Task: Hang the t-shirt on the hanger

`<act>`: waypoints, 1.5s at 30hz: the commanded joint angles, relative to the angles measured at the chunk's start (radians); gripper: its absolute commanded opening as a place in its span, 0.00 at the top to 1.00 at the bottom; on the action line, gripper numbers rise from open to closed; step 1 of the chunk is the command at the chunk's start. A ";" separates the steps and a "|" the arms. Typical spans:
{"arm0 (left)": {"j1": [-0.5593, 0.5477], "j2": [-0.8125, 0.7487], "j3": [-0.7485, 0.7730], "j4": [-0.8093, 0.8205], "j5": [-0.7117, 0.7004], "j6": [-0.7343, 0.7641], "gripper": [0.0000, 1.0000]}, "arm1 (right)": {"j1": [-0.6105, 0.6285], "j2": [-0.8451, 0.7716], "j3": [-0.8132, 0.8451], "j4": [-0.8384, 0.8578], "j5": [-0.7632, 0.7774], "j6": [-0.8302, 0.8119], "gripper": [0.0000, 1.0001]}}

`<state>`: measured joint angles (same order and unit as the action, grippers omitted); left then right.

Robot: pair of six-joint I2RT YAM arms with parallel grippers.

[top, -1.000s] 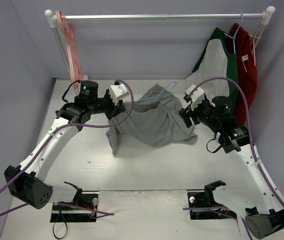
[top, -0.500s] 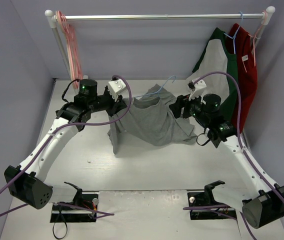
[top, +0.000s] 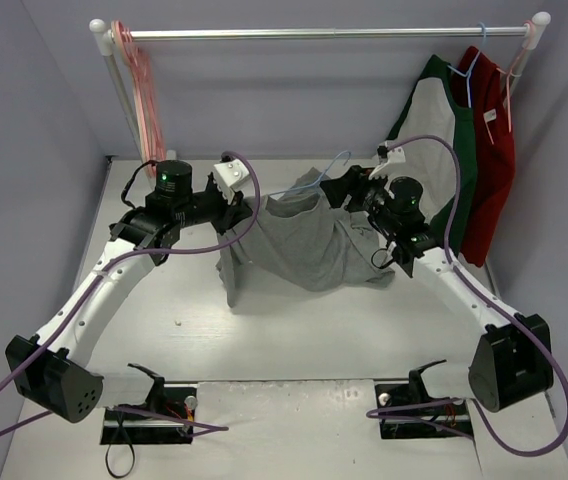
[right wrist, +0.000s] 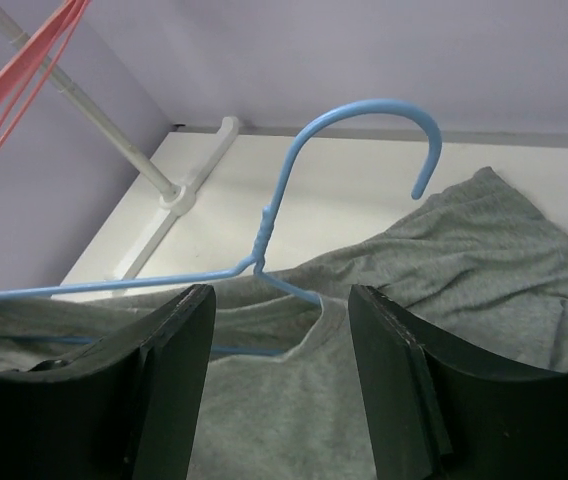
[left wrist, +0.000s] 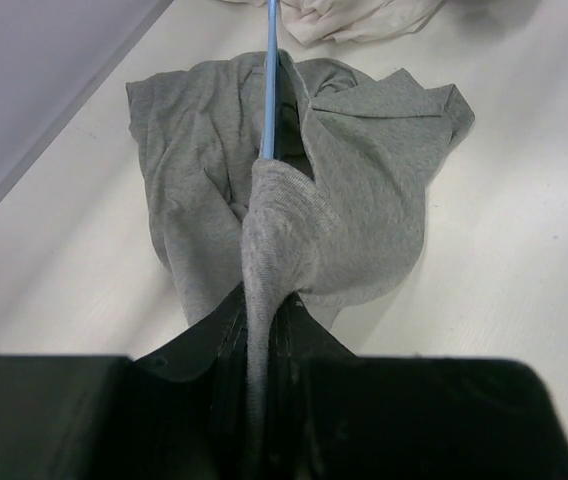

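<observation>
Your right arm (top: 454, 290) has its jaws released. The hanger (right wrist: 264, 232) lies straight ahead between them, neck first, its long axis running left to right. Your left arm (top: 114, 280) has its jaws clenched on the t-shirt (top: 304, 245), which trails onto the tabletop (top: 294, 340) mid-frame. No writing is readable.

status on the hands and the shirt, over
Left hand shut on t-shirt. Right hand open, at hanger neck. Hanger partly inside collar. Nothing blocking.
</observation>
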<state>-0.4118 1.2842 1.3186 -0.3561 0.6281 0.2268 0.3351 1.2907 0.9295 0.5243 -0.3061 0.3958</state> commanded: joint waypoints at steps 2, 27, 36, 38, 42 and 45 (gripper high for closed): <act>-0.002 -0.051 0.024 0.100 0.027 -0.009 1.00 | 0.008 0.048 0.055 0.219 -0.028 0.051 0.45; -0.012 -0.065 -0.004 0.097 0.035 -0.017 1.00 | 0.025 0.176 0.100 0.396 -0.123 0.074 0.79; -0.019 -0.057 0.011 0.074 0.005 -0.014 0.97 | 0.080 0.144 0.157 0.260 -0.085 -0.037 1.00; -0.030 -0.049 0.017 0.065 -0.010 -0.011 0.93 | 0.097 0.131 0.170 0.244 -0.071 -0.060 1.00; -0.047 -0.029 0.033 0.033 -0.028 0.003 0.88 | 0.137 0.121 0.189 0.209 -0.031 -0.089 1.00; -0.058 -0.022 0.034 0.026 -0.045 0.011 0.84 | 0.153 0.114 0.195 0.198 -0.022 -0.094 1.00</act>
<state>-0.4496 1.2663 1.2835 -0.4110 0.5804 0.2268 0.4530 1.4624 1.0664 0.6727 -0.3103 0.3305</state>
